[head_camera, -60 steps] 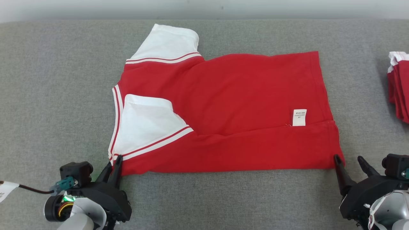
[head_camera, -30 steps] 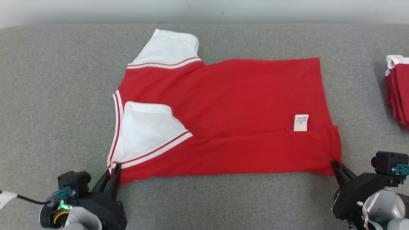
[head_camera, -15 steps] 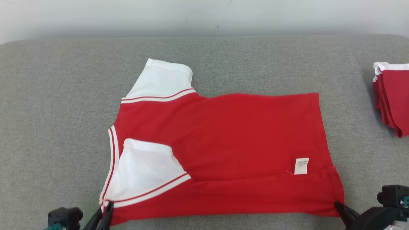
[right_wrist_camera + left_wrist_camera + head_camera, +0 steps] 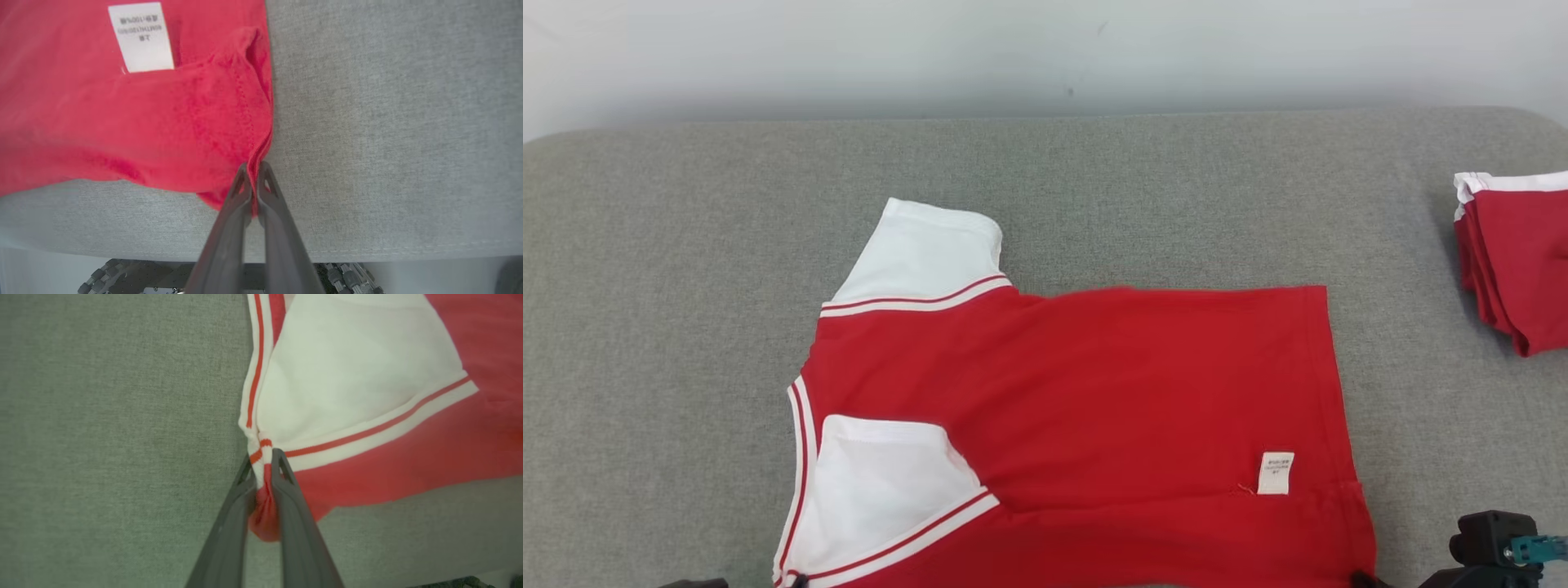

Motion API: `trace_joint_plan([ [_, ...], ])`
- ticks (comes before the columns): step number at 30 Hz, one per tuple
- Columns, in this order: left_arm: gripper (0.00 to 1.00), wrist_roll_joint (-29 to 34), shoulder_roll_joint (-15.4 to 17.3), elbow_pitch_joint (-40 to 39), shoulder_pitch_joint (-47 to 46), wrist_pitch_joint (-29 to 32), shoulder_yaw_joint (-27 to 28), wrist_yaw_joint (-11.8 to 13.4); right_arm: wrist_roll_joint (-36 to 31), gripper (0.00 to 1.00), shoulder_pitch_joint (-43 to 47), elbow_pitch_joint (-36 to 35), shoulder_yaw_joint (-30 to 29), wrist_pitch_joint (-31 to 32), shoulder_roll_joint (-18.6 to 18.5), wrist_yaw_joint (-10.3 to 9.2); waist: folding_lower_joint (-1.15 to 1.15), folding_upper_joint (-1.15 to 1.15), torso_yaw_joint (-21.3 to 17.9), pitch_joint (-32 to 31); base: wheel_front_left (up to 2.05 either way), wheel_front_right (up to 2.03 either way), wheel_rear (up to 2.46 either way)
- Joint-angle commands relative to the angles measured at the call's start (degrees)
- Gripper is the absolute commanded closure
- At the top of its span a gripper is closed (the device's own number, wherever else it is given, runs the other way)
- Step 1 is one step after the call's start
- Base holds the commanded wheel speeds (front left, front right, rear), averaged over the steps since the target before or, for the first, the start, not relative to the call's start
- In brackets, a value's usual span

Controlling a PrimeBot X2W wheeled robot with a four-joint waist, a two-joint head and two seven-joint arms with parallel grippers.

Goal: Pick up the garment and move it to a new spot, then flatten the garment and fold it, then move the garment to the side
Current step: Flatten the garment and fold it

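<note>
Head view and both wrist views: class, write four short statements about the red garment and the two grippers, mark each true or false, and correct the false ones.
1. The left gripper is shut on the garment at its striped white corner. True.
2. The right gripper stands open, clear of the cloth. False: it is shut on the garment's red hem corner.
3. The white label lies nearer the right gripper's end. True.
4. A pile of folded red garments lies at the robot's left. False: it lies at its right.
</note>
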Motion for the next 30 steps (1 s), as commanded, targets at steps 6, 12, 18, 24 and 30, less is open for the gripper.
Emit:
trace_joint_plan([
  [6,1.0,0.0,0.7,0.9,0.9,0.1,0.1,0.6,-1.8,1.0,0.2,-0.2,-0.3,0.5,0.0,-0.12,0.0,0.0,-0.1,-0.6,0.0,0.0,0.0],
  [12,0.31,0.1,-0.3,1.4,0.0,-0.7,0.2,0.2,-0.8,0.0,0.0,0.2,-0.2,-0.7,0.0,-0.12,0.0,0.0,0.0,-0.8,0.0,0.0,0.0],
  [18,0.0,-0.5,0.0,0.5,0.3,-2.8,2.5,1.8,-2.0,0.0,-1.1,-2.2,-2.0,-3.4,0.0,-0.12,0.0,0.0,0.1,-1.2,0.0,0.0,0.0],
  [24,0.0,0.7,1.0,-2.5,-3.4,-5.9,6.0,2.4,-3.5,0.0,-3.7,-7.2,-3.4,-6.0,-0.2,-0.12,0.0,0.0,-0.1,-1.0,0.0,0.0,0.0],
  [30,0.0,4.0,1.8,-1.7,-15.1,-1.1,4.9,-0.4,-4.6,0.0,-10.7,-10.5,-0.6,-5.2,-3.2,-0.12,0.0,0.0,-1.1,2.1,0.0,0.0,0.0],
])
